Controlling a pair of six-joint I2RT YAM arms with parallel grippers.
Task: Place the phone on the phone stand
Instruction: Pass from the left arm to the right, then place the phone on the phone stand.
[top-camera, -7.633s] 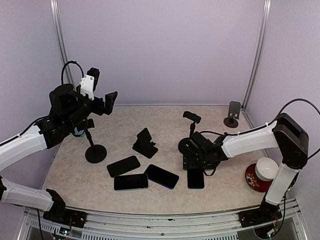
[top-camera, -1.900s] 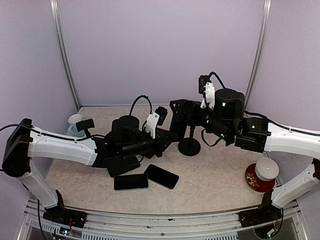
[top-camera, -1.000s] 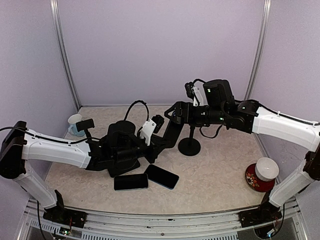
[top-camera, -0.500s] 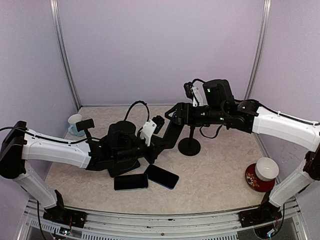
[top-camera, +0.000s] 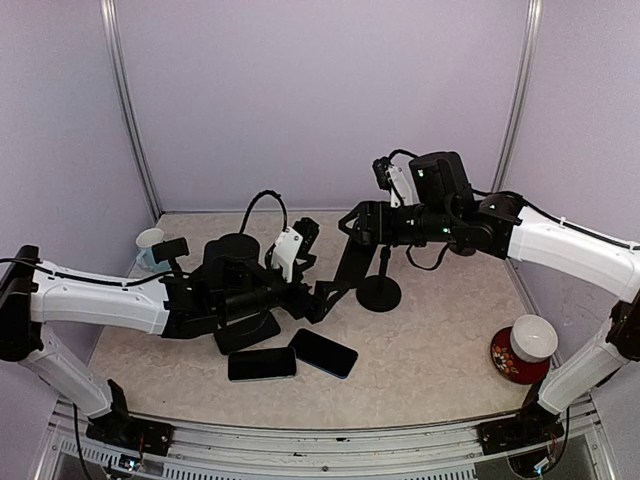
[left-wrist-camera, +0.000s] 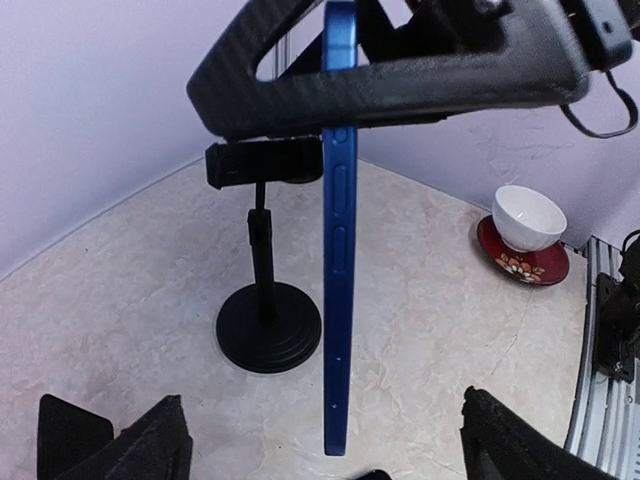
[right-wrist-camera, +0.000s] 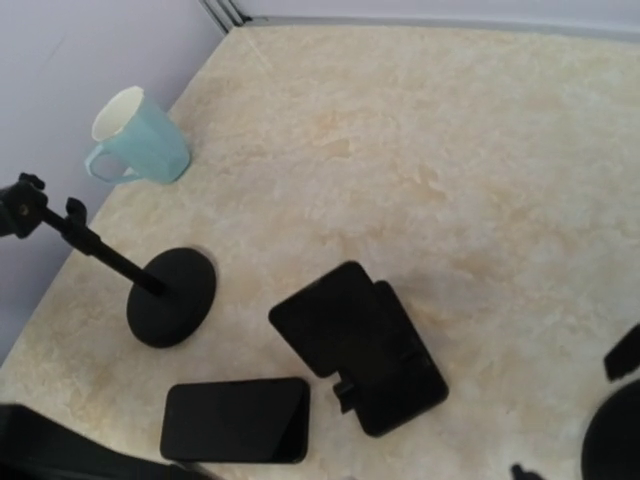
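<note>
**Inspector A:** Where was the phone (left-wrist-camera: 339, 250) found?

**Inspector B:** It was found clear of the tabletop (top-camera: 440, 340), hung upright and seen edge-on in the left wrist view. Its upper end was clamped in the jaws of the right gripper (top-camera: 358, 225), one finger of which was seen laid across the top of the phone.

**Inspector A:** And the left gripper (left-wrist-camera: 320, 430)?

**Inspector B:** Its jaws were spread wide. One finger was noted on either side of the phone's lower end, and neither was in contact with it.

**Inspector A:** How was the phone placed relative to the phone stand (left-wrist-camera: 265, 320)?

**Inspector B:** The stand was recorded upright on the tabletop, on its round base. Its clamp head was level with the phone's upper half and just beside it. Whether the two were touching could not be told. The phone was not seated in the clamp.

**Inspector A:** Other items?

**Inspector B:** A second phone (top-camera: 262, 364) and a third phone (top-camera: 323, 352) were found flat on the tabletop, near the front. A mug (top-camera: 150, 248) was noted at the far left, and a bowl (top-camera: 533, 335) on a red saucer (top-camera: 505, 358) at the right.
</note>
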